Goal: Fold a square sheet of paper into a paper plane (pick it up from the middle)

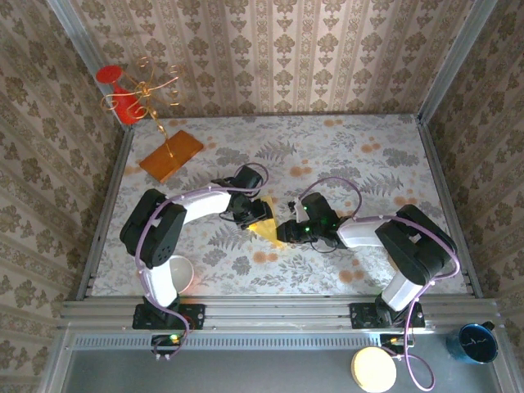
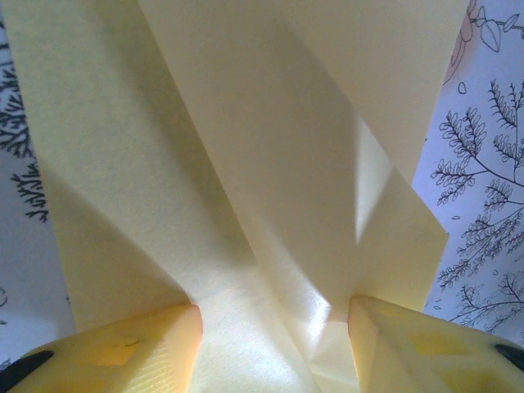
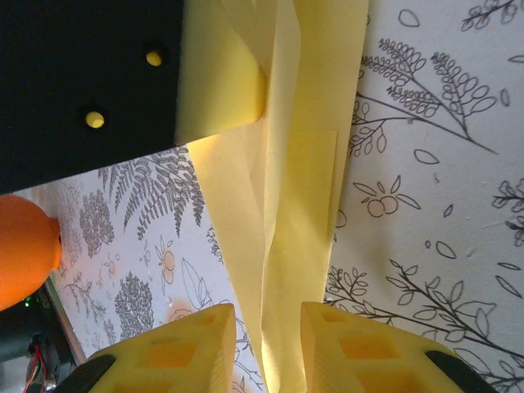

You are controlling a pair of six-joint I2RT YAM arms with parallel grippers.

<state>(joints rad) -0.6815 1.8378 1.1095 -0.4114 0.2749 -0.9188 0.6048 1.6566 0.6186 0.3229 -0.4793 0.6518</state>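
Observation:
The pale-yellow sheet of paper [image 1: 267, 229] lies mid-table, folded with long creases into a narrow pointed shape. My left gripper [image 1: 252, 214] is down on its far-left end. In the left wrist view the folded layers [image 2: 246, 164] spread out ahead, and the gripper [image 2: 274, 315] stands open with its fingers wide apart over the paper. My right gripper [image 1: 286, 231] meets the paper from the right. In the right wrist view it [image 3: 268, 315] is open astride a raised folded strip [image 3: 286, 205]; tablecloth shows between the left finger and the paper. The left gripper's finger [image 3: 221, 82] rests on the strip's far end.
An orange board [image 1: 170, 154] with a gold wire stand [image 1: 143, 94] sits at the back left. A white bowl [image 1: 182, 273] is by the left arm's base. A blue cup [image 1: 476, 342] and a pale round lid [image 1: 373, 370] lie off the table, in front. Walls close three sides.

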